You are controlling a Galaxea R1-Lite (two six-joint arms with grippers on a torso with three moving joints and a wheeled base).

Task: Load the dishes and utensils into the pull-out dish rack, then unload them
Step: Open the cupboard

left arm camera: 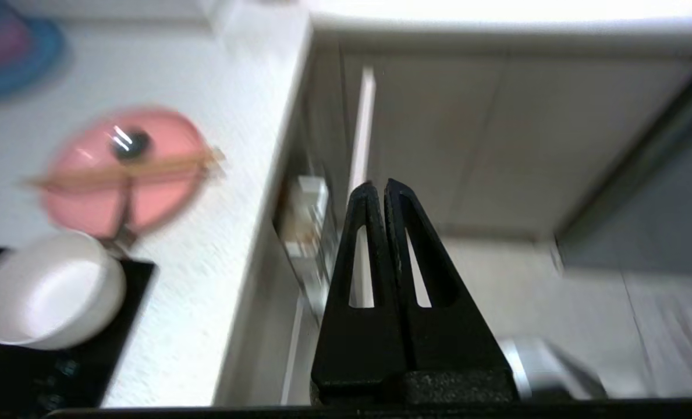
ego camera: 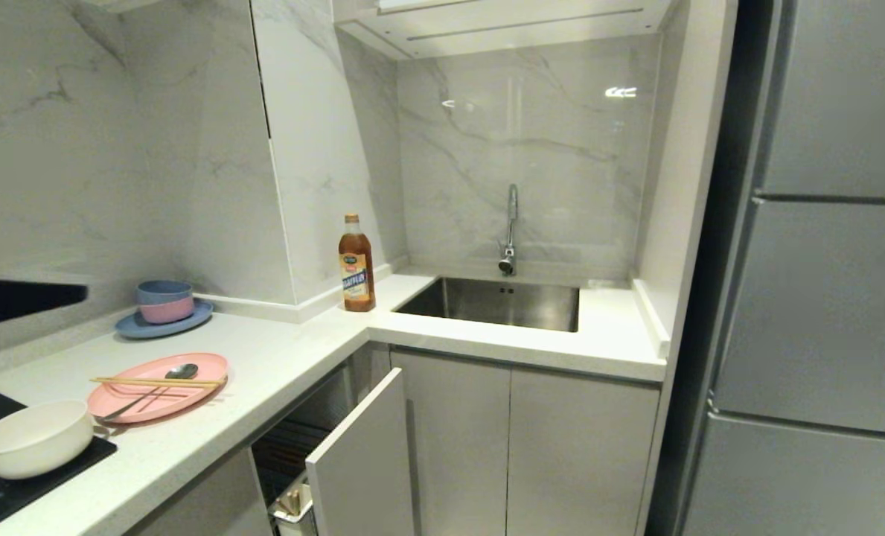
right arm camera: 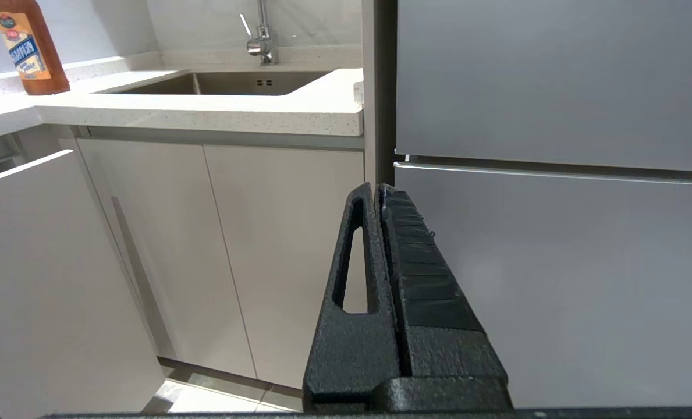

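two grippers' fingers pressed together, left gripper (left arm camera: pixel 379 187), right gripper (right arm camera: pixel 379 189), white counter (ego camera: pixel 278 365), marble walls (ego camera: pixel 524 134)

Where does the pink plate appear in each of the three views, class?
Head view: pink plate lower left on the counter, behind the cream bowl.
Left wrist view: plate left of centre, blurred.
Right wrist view: not in it.
Shared landmark: the cream bowl.

Bright, even overhead light fills the kitchen, glare spots shining on the glossy marble wall (ego camera: pixel 531 141), while the left wrist view is smeared with blur and the others stay sharp.
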